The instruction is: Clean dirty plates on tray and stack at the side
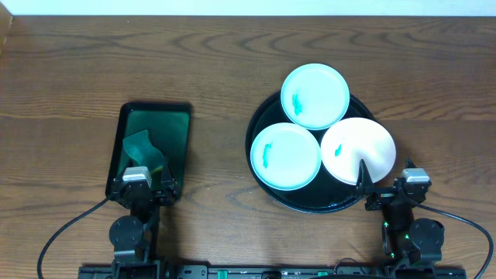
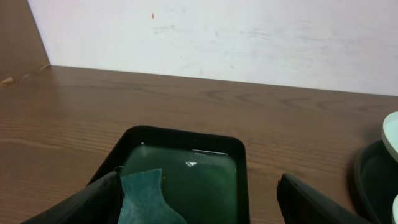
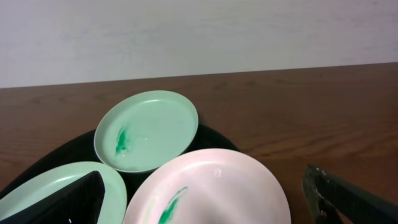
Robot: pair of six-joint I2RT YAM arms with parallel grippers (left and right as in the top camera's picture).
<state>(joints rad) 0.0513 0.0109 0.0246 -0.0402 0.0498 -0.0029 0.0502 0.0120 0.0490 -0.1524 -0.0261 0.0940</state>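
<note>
Three small round plates lie on the round black tray (image 1: 267,194) at the right. The far plate (image 1: 314,95) and the near-left plate (image 1: 284,156) are pale mint with teal smears. The near-right plate (image 1: 358,149) is white; the right wrist view shows a green smear on it (image 3: 211,193). My right gripper (image 1: 385,191) is open at the tray's near-right rim, fingers either side of the white plate's near edge (image 3: 205,199). My left gripper (image 1: 144,186) is open over the near end of the dark-green tray (image 1: 182,167), by a green cloth (image 1: 142,147).
The dark-green rectangular tray (image 2: 245,168) holds liquid and the green cloth (image 2: 146,199). Bare wooden table (image 1: 217,70) lies between the two trays and behind them. A white wall (image 2: 217,31) stands at the table's far edge.
</note>
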